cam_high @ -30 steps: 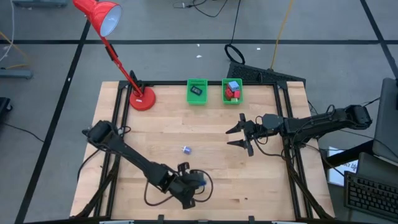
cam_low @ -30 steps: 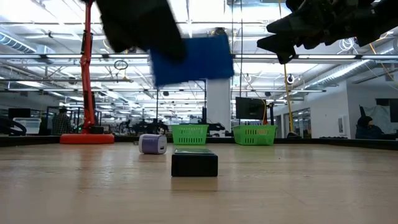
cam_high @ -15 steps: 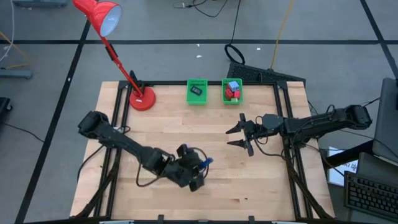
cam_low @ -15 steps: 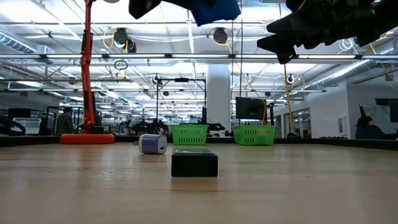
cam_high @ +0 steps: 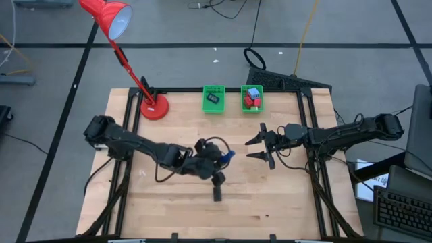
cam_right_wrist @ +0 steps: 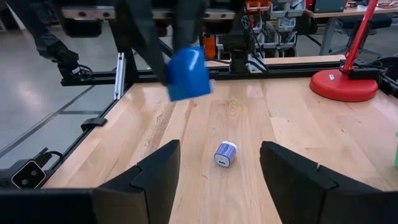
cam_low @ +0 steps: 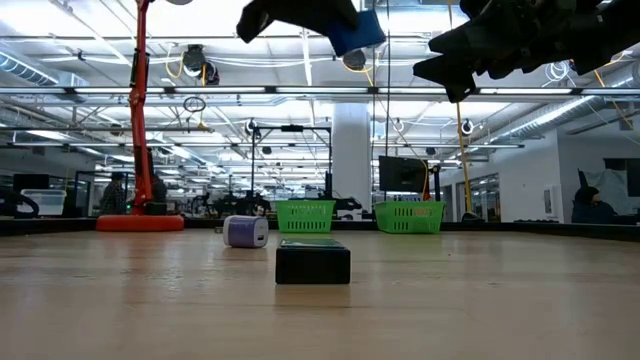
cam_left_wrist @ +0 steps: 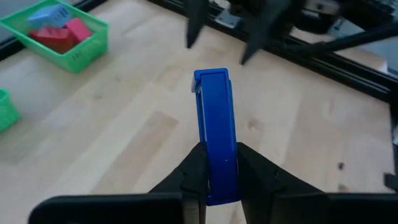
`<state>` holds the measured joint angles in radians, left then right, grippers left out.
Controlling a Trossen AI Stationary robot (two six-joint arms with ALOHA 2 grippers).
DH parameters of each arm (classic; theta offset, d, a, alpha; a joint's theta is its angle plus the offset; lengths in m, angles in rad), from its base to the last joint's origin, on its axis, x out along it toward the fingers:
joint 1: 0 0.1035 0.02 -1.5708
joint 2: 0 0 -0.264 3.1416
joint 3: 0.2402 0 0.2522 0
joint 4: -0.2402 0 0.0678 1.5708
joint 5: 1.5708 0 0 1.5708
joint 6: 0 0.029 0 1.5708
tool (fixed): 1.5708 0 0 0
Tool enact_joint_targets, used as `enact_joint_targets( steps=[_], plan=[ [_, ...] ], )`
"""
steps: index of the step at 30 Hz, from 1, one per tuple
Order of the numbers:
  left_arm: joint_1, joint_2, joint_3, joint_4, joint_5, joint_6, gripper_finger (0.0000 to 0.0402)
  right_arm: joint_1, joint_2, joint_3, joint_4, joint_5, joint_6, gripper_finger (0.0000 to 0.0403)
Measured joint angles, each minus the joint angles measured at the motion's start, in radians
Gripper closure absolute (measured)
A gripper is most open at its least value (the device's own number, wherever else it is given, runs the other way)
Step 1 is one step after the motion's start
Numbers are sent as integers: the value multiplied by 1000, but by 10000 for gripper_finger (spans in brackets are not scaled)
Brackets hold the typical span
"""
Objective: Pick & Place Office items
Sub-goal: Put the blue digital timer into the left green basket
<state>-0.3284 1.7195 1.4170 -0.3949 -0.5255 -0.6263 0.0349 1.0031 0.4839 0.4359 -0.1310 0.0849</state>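
My left gripper (cam_high: 220,158) hovers over the table's middle, shut on a dark blue oblong (cam_left_wrist: 215,134) that also shows high in the low view (cam_low: 356,30). A black oblong (cam_high: 217,194) lies flat on the wood nearer the near edge. A pale violet cube (cam_low: 245,231) rests on the table; the left arm hides it from above. My right gripper (cam_high: 251,149) is open in the air to the right of the blue oblong, touching nothing. The right green basket (cam_high: 252,99) holds red blocks and a pale blue cube; the left green basket (cam_high: 214,99) holds a dark piece. My left gripper pinches the blue oblong between its two fingers at the oblong's near end (cam_left_wrist: 216,183), one finger (cam_left_wrist: 194,168) on each long flat side. The oblong stands on edge and sticks out forward past the fingertips, along the fingers, toward the right gripper. It is lifted clear of the table.
A red desk lamp stands with its base (cam_high: 154,106) at the far left corner. Black frame rails (cam_high: 309,121) run along the table's sides. Bare wood lies between the baskets and the grippers and along the near right part.
My left gripper, shut on the blue oblong throughout, has risen and travelled from near the near edge toward the far edge, to the table's middle. The black oblong stayed where it was and now shows in the high view. The right arm kept still.
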Motion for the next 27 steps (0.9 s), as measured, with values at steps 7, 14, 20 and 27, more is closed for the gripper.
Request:
enact_joint_targets(
  steps=[7, 14, 20, 27],
  plan=[
    [77, 0, 0, 4, 0, -7, 348, 0, 0, 0, 0, 0, 0, 193],
    [161, 0, 0, 4, -1, -4, 344, 0, 0, 0, 0, 0, 0, 193],
    [233, 0, 0, 4, -1, 32, 346, 0, 0, 0, 0, 0, 0, 193],
    [310, 0, 0, 4, 0, 45, 347, 0, 0, 0, 0, 0, -8, 193]
  ],
)
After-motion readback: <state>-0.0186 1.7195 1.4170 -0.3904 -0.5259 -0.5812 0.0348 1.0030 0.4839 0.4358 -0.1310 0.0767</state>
